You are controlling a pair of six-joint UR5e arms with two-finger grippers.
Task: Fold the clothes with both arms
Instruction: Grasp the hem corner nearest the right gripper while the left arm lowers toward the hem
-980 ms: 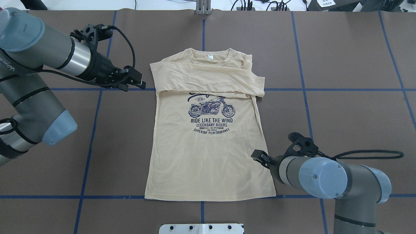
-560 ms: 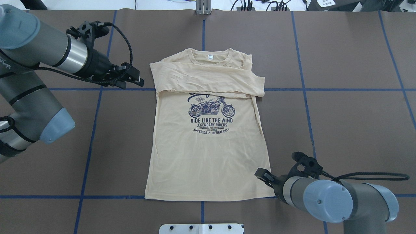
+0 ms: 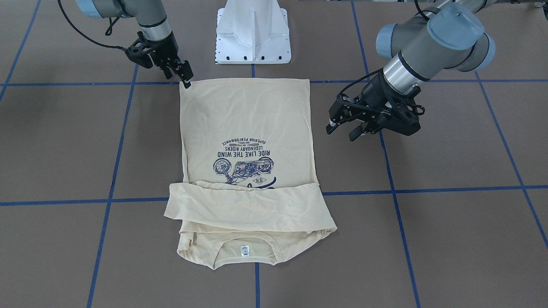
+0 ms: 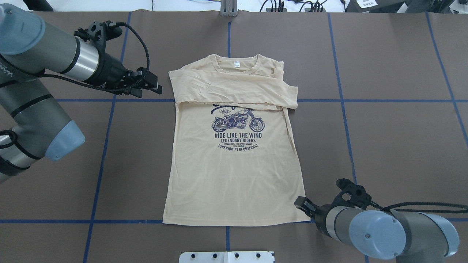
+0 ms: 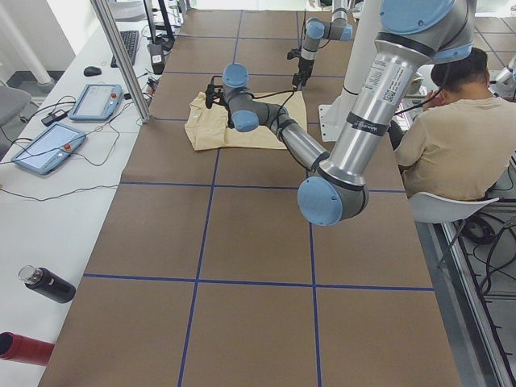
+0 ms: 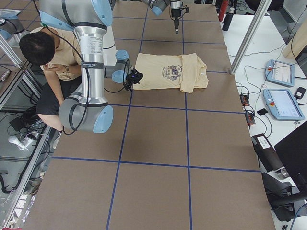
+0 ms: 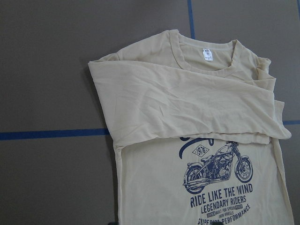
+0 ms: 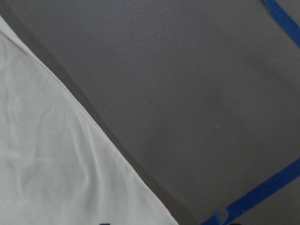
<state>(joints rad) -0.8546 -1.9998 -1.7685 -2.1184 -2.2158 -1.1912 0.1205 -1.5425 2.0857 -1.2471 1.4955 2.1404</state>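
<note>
Cream-yellow printed T-shirt (image 4: 234,175) on open brown worktop (image 4: 395,146); my left jaws agape, empty; right jaws, at hem corner, unreadable.

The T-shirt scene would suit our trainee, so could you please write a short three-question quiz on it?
1. True or false: the T-shirt lies flat with its print facing up.
2. The right gripper is nearest to: A) the neck label, B) a hem corner, C) the motorcycle print.
3. Short answer: which part of the garment is folded across its chest?

Key: 1 true. 2 B. 3 a sleeve.
</note>
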